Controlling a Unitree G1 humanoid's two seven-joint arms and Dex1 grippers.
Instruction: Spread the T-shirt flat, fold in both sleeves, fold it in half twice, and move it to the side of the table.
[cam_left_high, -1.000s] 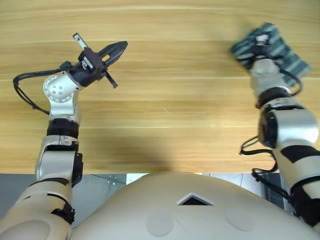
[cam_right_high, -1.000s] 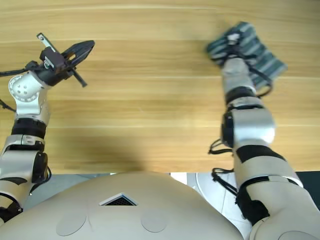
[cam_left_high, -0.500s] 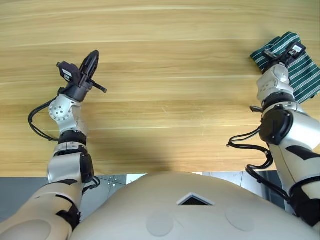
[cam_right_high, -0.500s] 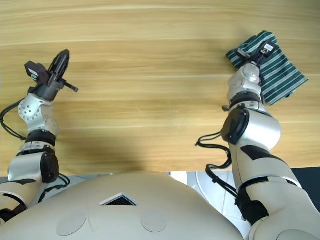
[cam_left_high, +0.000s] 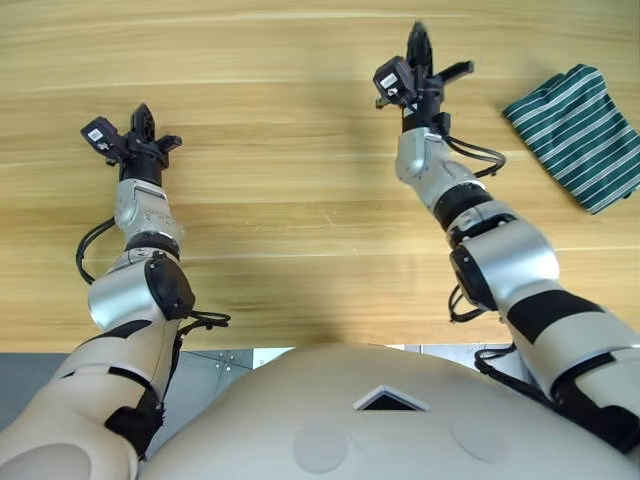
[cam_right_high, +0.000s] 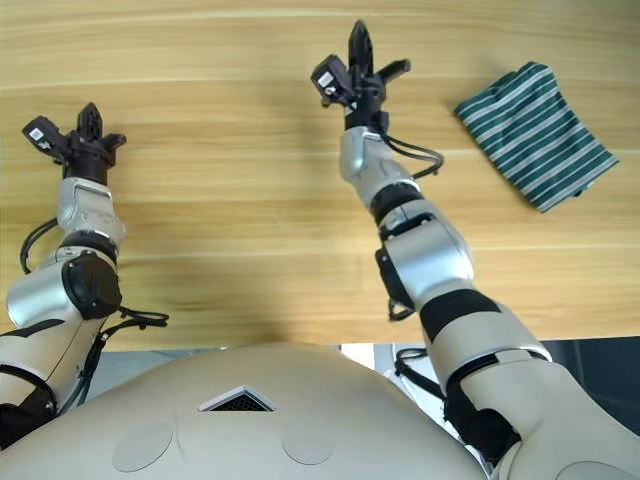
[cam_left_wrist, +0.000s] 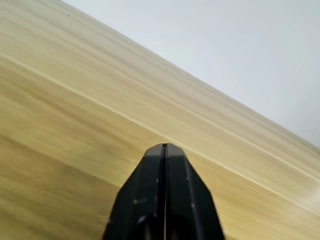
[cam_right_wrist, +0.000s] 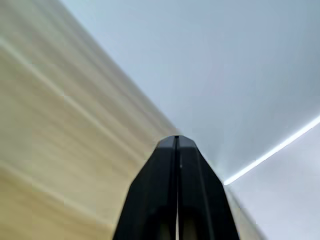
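Item: green white-striped cotton T-shirt (cam_left_high: 578, 135), folded small, lay far right on pale wooden table (cam_left_high: 300, 200).
Left gripper (cam_left_high: 141, 117): closed, empty, left.
Right gripper (cam_left_high: 418, 42): closed, empty, apart from shirt.
Progress: folding and placement judged complete.

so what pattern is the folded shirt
The shirt is dark green with thin white stripes, clearest in the right eye view.

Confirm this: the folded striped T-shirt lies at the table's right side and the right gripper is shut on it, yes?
Not quite. The T-shirt does lie folded at the right side of the table, but the right gripper is shut on nothing: the left eye view shows it apart from the shirt, off to its left.
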